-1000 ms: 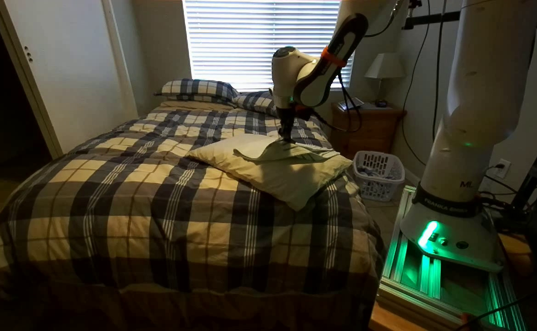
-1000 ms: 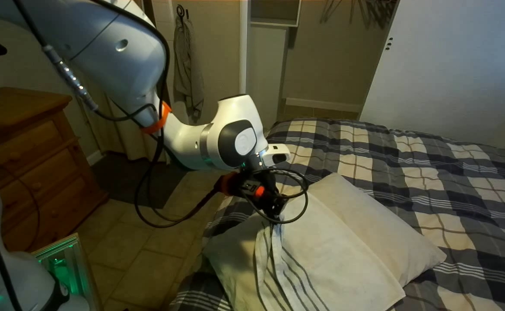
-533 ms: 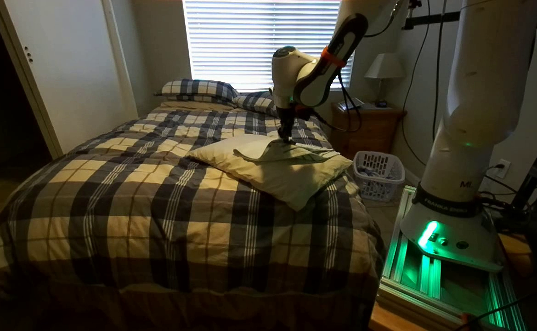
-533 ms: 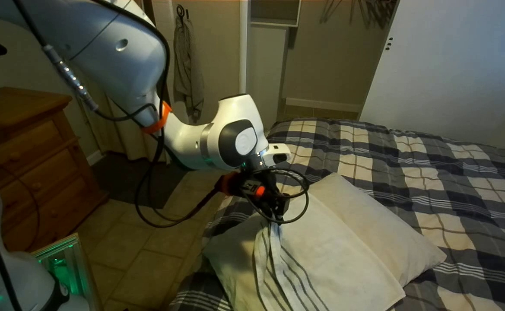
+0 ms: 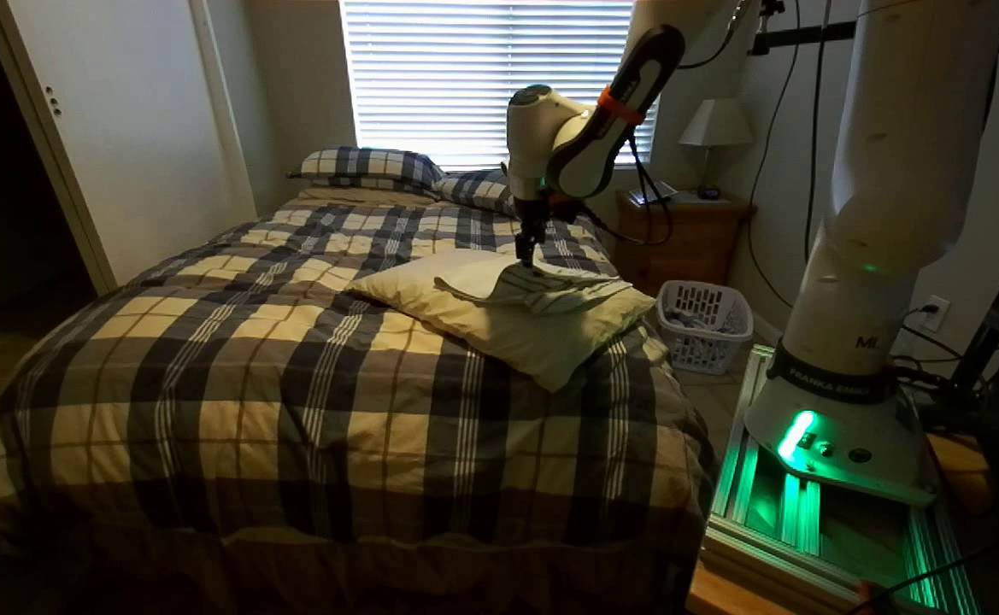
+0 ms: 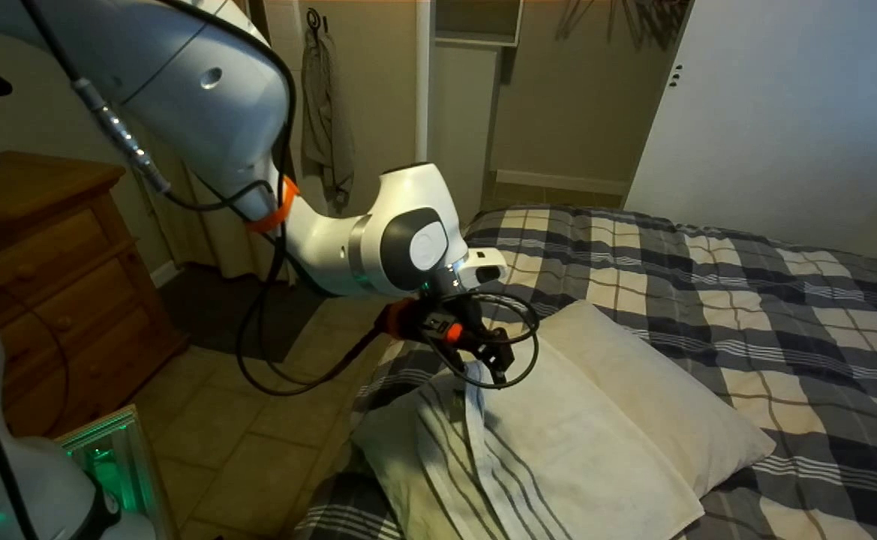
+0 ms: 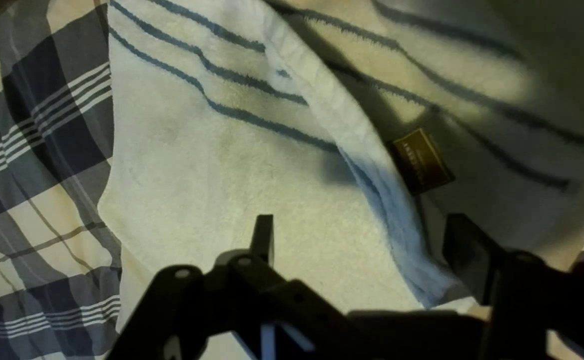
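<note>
A white door [image 5: 140, 111] stands to my left, and beside it the plaid bed [image 5: 251, 401] stretches back to two plaid pillows [image 5: 371, 166] at its head, under a blind [image 5: 490, 68]. Nearer the bed's right side lies a pale pillow [image 5: 542, 350], and across it, flat but for some rumpled folds, is a cream towel [image 5: 482, 284] with dark stripes. The claw [image 7: 364, 242] points down at the towel, its fingers [image 7: 471, 260] apart; in the wrist view a raised fold slants between them towards the right one, though I can't tell if they touch. Further right come a wooden nightstand [image 5: 678, 248] bearing a lamp [image 5: 715, 126], a white laundry basket [image 5: 704, 354] on the floor, and finally the arm's base [image 5: 849, 436], glowing green.
</note>
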`<state>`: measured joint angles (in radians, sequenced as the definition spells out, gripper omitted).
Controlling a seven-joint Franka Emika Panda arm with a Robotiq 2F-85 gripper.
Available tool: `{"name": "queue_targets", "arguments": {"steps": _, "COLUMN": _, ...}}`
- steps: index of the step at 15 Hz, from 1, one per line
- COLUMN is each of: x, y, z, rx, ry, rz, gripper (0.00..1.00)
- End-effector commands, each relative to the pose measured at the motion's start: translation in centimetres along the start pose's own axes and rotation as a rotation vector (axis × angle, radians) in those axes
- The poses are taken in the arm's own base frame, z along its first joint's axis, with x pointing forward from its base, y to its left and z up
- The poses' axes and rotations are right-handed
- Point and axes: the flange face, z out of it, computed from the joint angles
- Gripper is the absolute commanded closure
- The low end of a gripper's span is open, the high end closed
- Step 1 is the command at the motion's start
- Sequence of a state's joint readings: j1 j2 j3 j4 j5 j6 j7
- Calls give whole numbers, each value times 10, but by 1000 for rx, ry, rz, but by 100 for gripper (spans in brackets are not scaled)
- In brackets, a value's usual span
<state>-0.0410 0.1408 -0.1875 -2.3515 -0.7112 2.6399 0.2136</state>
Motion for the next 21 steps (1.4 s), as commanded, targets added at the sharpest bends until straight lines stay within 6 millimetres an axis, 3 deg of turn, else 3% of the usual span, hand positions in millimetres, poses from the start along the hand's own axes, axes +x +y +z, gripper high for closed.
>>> {"name": "queue_targets", "arguments": {"steps": 1, "x": 2, "y": 5, "z": 6, "rx": 24, "ry": 42, "rz": -2, "gripper": 38}}
{"name": "queue_targets", "arguments": {"steps": 9, "x": 0, "y": 12, "z": 29, "rx": 43, "ry": 74, "rz": -2, "gripper": 96}}
{"name": "queue_targets", "arguments": {"steps": 12, "x": 4, "y": 17, "z": 13, "rx": 19, "ry": 129, "rz": -21, "gripper": 100}}
{"name": "queue_targets", "arguments": {"steps": 14, "x": 12, "y": 23, "z": -2, "rx": -12, "ry": 172, "rz": -44, "gripper": 96}}
{"name": "queue_targets", "arguments": {"steps": 21, "x": 57, "y": 48, "z": -50, "rx": -123, "ry": 315, "rz": -151, "gripper": 96}}
